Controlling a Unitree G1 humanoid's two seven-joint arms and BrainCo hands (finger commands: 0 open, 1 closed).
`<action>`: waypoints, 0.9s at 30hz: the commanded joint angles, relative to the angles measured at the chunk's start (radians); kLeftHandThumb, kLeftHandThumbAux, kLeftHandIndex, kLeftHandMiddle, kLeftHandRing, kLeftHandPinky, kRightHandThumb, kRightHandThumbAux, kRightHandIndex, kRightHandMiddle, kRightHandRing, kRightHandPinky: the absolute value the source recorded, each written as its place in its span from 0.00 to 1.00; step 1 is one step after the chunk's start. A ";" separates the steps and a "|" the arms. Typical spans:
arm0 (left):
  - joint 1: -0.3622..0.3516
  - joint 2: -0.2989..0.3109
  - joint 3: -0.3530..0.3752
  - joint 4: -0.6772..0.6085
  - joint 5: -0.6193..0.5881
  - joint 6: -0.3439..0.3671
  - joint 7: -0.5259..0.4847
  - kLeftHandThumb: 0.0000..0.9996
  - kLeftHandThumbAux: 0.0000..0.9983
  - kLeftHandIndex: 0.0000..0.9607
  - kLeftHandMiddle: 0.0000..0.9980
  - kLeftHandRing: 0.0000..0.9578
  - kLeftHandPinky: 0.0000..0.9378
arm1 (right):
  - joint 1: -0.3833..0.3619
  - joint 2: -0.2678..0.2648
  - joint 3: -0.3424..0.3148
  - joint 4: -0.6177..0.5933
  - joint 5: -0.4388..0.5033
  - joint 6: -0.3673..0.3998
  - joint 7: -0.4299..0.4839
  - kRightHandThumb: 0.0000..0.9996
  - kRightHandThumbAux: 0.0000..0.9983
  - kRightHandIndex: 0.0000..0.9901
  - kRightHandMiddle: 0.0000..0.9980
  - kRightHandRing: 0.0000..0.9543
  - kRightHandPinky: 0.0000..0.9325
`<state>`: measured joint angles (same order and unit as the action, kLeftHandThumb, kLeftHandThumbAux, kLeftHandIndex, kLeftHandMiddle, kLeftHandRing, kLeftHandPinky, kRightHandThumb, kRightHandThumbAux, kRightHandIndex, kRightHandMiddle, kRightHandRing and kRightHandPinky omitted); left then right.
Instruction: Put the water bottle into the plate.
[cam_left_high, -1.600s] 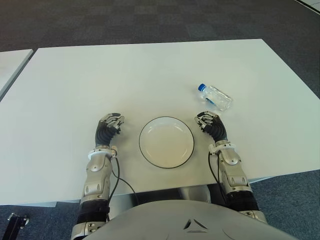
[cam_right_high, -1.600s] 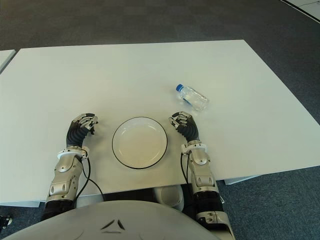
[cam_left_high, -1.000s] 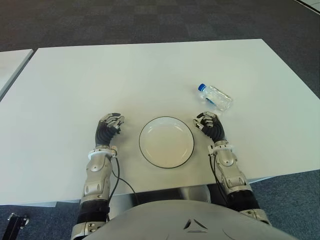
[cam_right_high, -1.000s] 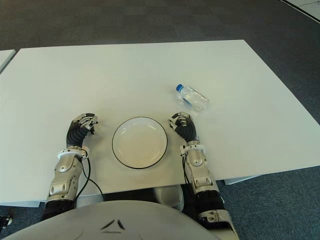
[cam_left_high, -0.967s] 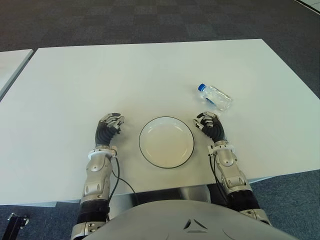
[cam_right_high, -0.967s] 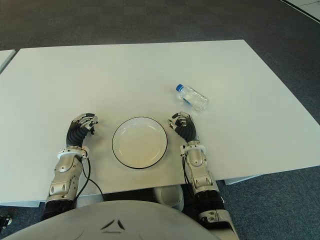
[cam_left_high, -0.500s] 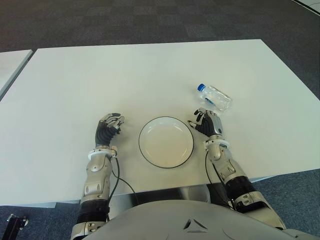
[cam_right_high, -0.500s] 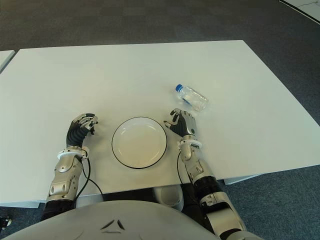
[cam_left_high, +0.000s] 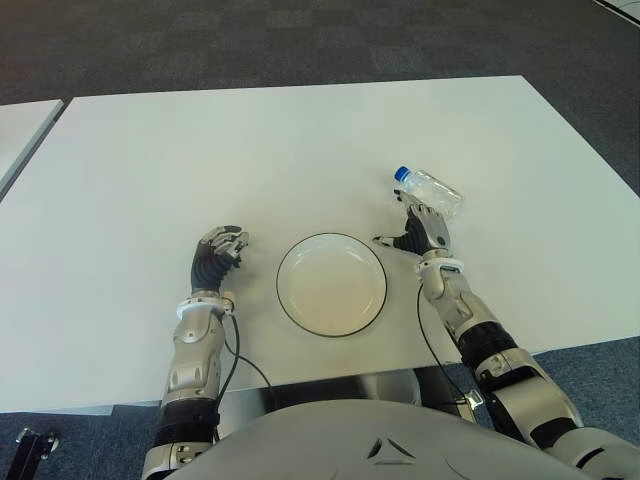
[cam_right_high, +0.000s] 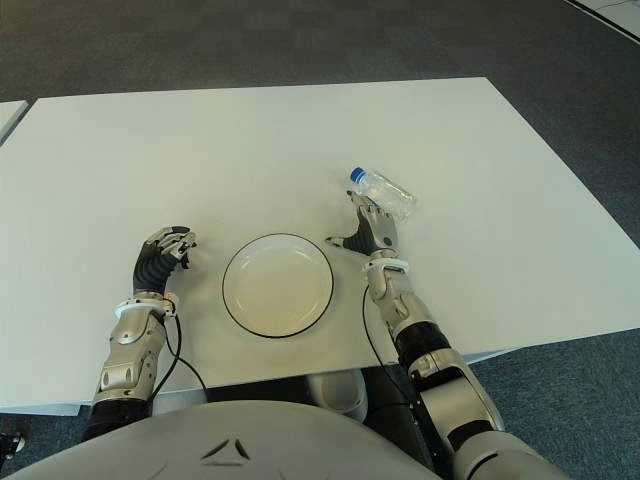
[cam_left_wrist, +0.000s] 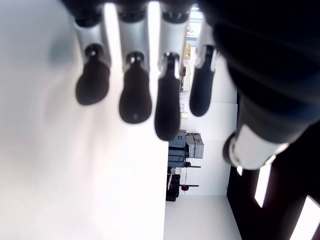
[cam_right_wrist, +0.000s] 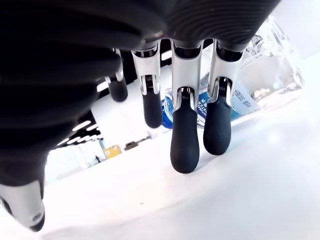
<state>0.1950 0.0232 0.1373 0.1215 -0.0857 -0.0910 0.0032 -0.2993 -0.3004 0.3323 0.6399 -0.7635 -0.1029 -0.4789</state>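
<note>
Water bottle (cam_left_high: 429, 192) lying on its side on the worktop (cam_left_high: 250, 150), just beyond right hand (cam_left_high: 421, 232), fingers spread, empty; long axis slanting away from plate (cam_left_high: 331, 284). Left hand (cam_left_high: 217, 255) idle left of plate, empty.

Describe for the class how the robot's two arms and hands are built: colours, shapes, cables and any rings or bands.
Each forearm is a silver-grey metal shell. A white ring marks the wrist. The left hand and right hand have black ribbed palms. Their fingers are slim silver segments ending in rounded black pads. A thin black cable loops beside the left forearm, and another runs along the right.
</note>
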 joint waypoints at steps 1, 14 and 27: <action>0.019 -0.009 -0.008 0.021 0.012 0.029 0.011 0.84 0.68 0.42 0.56 0.76 0.77 | -0.049 0.009 0.013 0.043 -0.003 0.037 0.003 0.52 0.54 0.00 0.00 0.00 0.00; 0.026 -0.016 -0.005 0.018 0.010 0.026 0.011 0.84 0.68 0.42 0.56 0.76 0.77 | -0.172 0.013 0.030 0.080 -0.008 0.185 0.066 0.69 0.34 0.00 0.00 0.00 0.00; 0.031 -0.018 -0.002 0.016 0.009 0.030 0.009 0.84 0.68 0.42 0.57 0.77 0.78 | -0.244 0.001 0.055 0.071 -0.030 0.301 0.076 0.72 0.26 0.00 0.00 0.00 0.00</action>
<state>0.2052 0.0151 0.1376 0.1188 -0.0768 -0.0985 0.0033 -0.5194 -0.2929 0.3769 0.7121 -0.7749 0.1600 -0.4131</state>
